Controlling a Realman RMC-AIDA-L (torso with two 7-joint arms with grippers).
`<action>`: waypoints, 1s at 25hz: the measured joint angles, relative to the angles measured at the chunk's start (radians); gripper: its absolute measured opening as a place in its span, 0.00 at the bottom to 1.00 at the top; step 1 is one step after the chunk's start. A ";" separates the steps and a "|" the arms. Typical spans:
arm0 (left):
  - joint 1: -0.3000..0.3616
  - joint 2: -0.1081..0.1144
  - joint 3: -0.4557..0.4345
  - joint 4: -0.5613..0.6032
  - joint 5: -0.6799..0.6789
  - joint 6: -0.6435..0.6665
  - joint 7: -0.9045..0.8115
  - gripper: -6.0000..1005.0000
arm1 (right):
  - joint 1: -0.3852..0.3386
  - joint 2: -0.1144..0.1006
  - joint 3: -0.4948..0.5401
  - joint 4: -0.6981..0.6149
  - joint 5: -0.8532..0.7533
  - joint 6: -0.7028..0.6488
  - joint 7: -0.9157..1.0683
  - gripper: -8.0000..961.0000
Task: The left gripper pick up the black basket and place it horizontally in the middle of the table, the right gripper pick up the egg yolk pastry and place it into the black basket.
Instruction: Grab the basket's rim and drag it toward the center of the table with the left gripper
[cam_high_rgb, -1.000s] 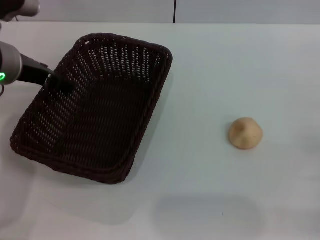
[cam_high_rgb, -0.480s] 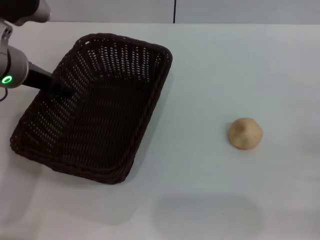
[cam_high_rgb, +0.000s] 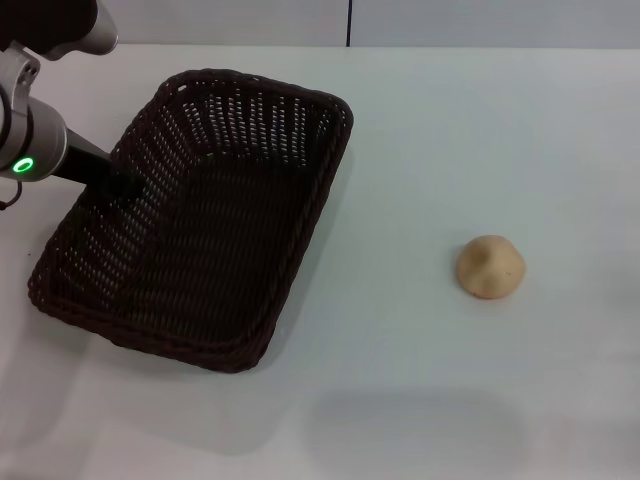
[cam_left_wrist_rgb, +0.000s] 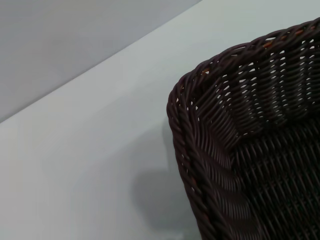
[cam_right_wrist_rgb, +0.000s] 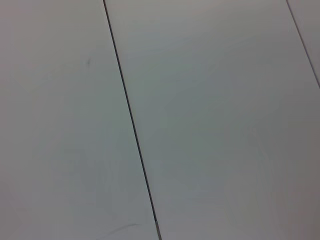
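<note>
At the left long wall of the black basket (cam_high_rgb: 200, 215), the left gripper (cam_high_rgb: 118, 180) is still closing on the woven rim, though its dark fingers blend into the wicker and are hard to pick out. I think it grabs the rim there because the edge is thick and braided, so it is easy to hold.

The basket fills the left half of the head view. It sits at a slant, with one short end near the upper middle and the other near the lower left. It is not lying sideways across the middle of the table (cam_high_rgb: 420, 400), so I judge that this step is not done.

The left arm comes in from the upper left corner of the head view. Its grey part, with a green ring light (cam_high_rgb: 22, 166), points down and to the right, toward the basket wall. The left wrist view shows one rounded basket corner (cam_left_wrist_rgb: 200, 100) with white table beside it.

The egg yolk pastry (cam_high_rgb: 490, 266) sits alone on the right side of the head view, well apart from the basket. It waits there for later.

The right gripper is not seen anywhere. The right wrist view shows only a plain pale surface with thin dark lines (cam_right_wrist_rgb: 130, 115).
</note>
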 joint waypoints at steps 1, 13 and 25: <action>0.000 0.001 -0.001 0.001 0.000 0.000 0.003 0.38 | 0.000 0.000 0.000 0.000 0.000 0.000 0.000 0.83; -0.022 0.002 -0.013 -0.010 -0.053 0.005 0.175 0.34 | 0.000 0.000 -0.003 0.003 0.000 -0.013 0.000 0.83; -0.199 0.004 -0.186 0.089 -0.344 -0.073 0.542 0.28 | -0.002 0.000 -0.012 0.014 0.000 -0.038 0.000 0.83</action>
